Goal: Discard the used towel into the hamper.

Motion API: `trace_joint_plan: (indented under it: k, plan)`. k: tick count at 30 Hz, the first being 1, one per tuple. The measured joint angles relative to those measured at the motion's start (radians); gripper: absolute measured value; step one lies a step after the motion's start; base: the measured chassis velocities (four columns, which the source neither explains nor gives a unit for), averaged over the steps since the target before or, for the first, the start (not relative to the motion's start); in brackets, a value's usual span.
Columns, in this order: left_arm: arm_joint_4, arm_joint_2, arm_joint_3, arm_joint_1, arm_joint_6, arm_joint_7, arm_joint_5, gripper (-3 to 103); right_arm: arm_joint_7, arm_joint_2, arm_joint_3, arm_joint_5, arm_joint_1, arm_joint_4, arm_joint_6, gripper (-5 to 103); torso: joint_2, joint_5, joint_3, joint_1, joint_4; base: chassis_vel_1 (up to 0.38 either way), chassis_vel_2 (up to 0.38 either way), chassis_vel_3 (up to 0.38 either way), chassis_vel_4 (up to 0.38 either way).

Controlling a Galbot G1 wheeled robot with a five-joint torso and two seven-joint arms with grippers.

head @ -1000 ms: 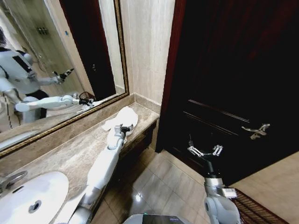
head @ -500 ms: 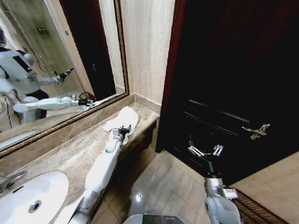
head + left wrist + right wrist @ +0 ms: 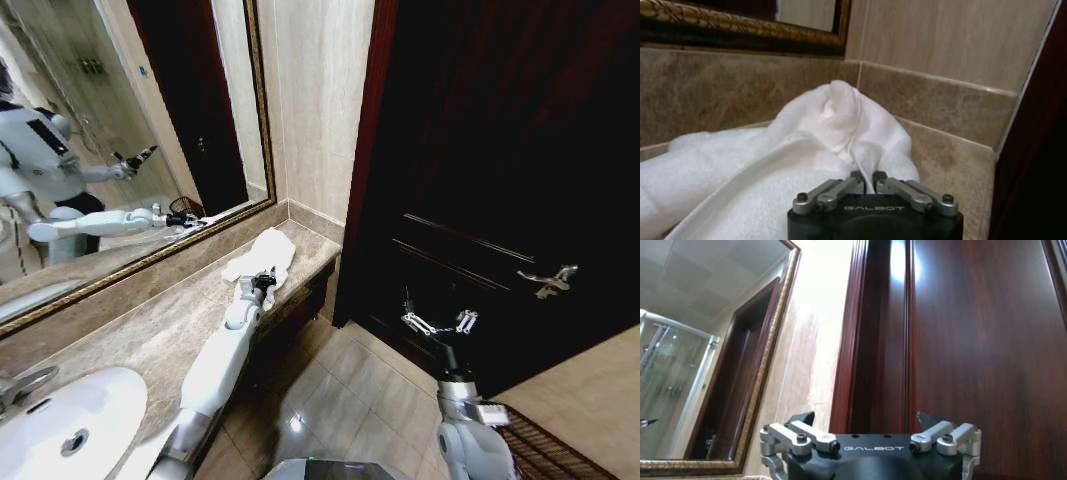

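Observation:
The white used towel (image 3: 265, 252) lies crumpled at the far end of the marble counter (image 3: 160, 330), in the corner below the mirror. My left gripper (image 3: 264, 279) rests at the towel's near edge. In the left wrist view its fingers (image 3: 855, 180) are pressed together on a thin fold of the towel (image 3: 807, 150). My right gripper (image 3: 437, 322) hangs open and empty in front of the dark door, well away from the counter; the right wrist view shows its fingers (image 3: 803, 432) spread apart. The woven reddish-brown hamper (image 3: 545, 450) sits on the floor at the lower right, beside my right arm.
A dark wooden door (image 3: 500, 180) with a lever handle (image 3: 548, 280) stands to the right of the counter. A gold-framed mirror (image 3: 120, 150) hangs behind the counter. A white sink (image 3: 60, 425) is at the near left. Glossy tiled floor (image 3: 340, 400) lies between counter and door.
My left arm has shifted slightly along the counter, its gripper staying at the towel's near edge. The towel and the right arm look unchanged.

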State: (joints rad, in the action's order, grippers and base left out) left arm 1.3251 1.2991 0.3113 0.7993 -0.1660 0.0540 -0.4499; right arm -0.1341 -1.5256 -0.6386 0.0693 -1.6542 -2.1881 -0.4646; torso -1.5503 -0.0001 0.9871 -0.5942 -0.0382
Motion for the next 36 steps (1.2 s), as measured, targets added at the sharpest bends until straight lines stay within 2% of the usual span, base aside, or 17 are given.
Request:
trace_joint_plan:
  k: [8, 11, 16, 19, 24, 26, 27, 30, 35, 36]
  plan:
    - [0.068, -0.001, 0.02, 0.044, 0.028, -0.003, -0.019, 2, -0.01, -0.002, 0.004, -0.001, 0.001, 0.001, -0.004, 100, 0.0, 0.0, 0.0, 0.0, 0.0, 0.0, 0.0, 0.0, 0.0]
    - [0.169, 0.003, 0.047, 0.103, 0.041, -0.002, -0.018, 2, -0.018, -0.005, 0.011, -0.003, 0.0, 0.001, -0.007, 100, 0.0, 0.0001, 0.0, 0.0, 0.0, 0.0, 0.0, 0.0, 0.0]
    - [0.265, 0.005, 0.081, 0.164, 0.057, -0.004, 0.001, 2, -0.018, -0.004, 0.012, -0.004, -0.004, -0.005, -0.008, 100, 0.0, 0.0002, 0.0, 0.0, 0.0, 0.0, 0.0, 0.0, 0.0]
    - [0.378, 0.022, 0.114, 0.266, 0.116, -0.011, 0.006, 2, -0.019, -0.002, 0.012, -0.003, -0.006, -0.008, -0.014, 100, 0.0, 0.0, 0.0, 0.0, 0.0, 0.0, 0.0, 0.0, 0.0]
    - [0.483, 0.043, 0.139, 0.364, 0.16, -0.016, 0.033, 2, -0.019, -0.002, 0.018, -0.003, -0.004, -0.008, -0.02, 100, 0.0, -0.0001, 0.0, 0.0, -0.0001, 0.0, 0.0, 0.0, 0.0]
    - [0.565, 0.064, 0.152, 0.433, 0.235, -0.008, 0.049, 2, -0.015, -0.004, 0.025, -0.002, -0.001, -0.01, -0.027, 100, 0.0, 0.0001, 0.0, 0.0, -0.0001, 0.0, 0.0, 0.0, 0.0]
    - [0.565, 0.064, 0.152, 0.433, 0.235, -0.008, 0.049, 2, -0.015, -0.004, 0.025, -0.002, -0.001, -0.01, -0.027, 100, 0.0, 0.0001, 0.0, 0.0, -0.0001, 0.0, 0.0, 0.0, 0.0]
    - [0.664, 0.105, 0.172, 0.511, 0.278, 0.014, 0.074, 2, -0.01, -0.008, 0.033, 0.011, 0.001, -0.021, -0.038, 100, 0.0, 0.0003, 0.0, 0.0, 0.0, 0.0, 0.0, 0.0, 0.0]
    - [0.74, 0.135, 0.186, 0.578, 0.288, 0.02, 0.093, 2, -0.011, -0.003, 0.036, 0.037, 0.003, -0.033, -0.044, 100, 0.0, 0.0003, 0.0, 0.0, 0.0, 0.0, 0.0, 0.0, 0.0]
    - [0.78, 0.16, 0.195, 0.619, 0.301, 0.024, 0.109, 2, -0.011, 0.001, 0.037, 0.069, 0.007, -0.043, -0.05, 100, 0.0, 0.0001, 0.0, 0.0, 0.0002, 0.0, 0.0, 0.0, 0.0]
